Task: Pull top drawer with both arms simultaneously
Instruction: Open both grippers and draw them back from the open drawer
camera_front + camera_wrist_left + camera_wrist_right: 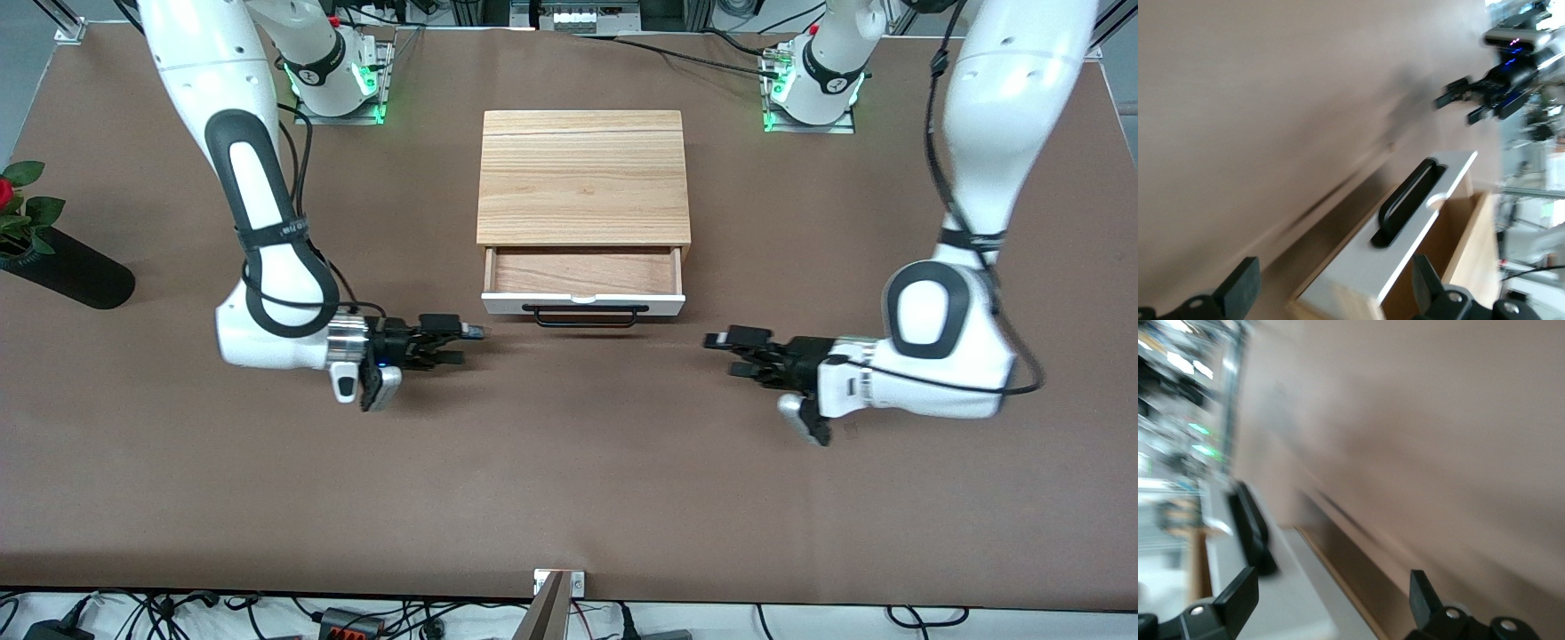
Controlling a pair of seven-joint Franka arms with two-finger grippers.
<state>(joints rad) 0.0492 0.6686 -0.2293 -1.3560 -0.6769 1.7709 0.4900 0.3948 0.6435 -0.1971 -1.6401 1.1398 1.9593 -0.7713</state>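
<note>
Front view: top drawer [583, 276] apparently half out, both end effectors spread.

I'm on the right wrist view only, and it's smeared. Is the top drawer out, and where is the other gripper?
Observer: The top drawer is pulled partly out; its brown inside shows below the cabinet top.
Operator: Is anything on the handle?
Observer: No. The black bar handle is free. The left gripper is open, toward the left arm's end of the table.
Operator: And mine?
Observer: The right gripper is open too, off the handle toward the right arm's end.
</note>
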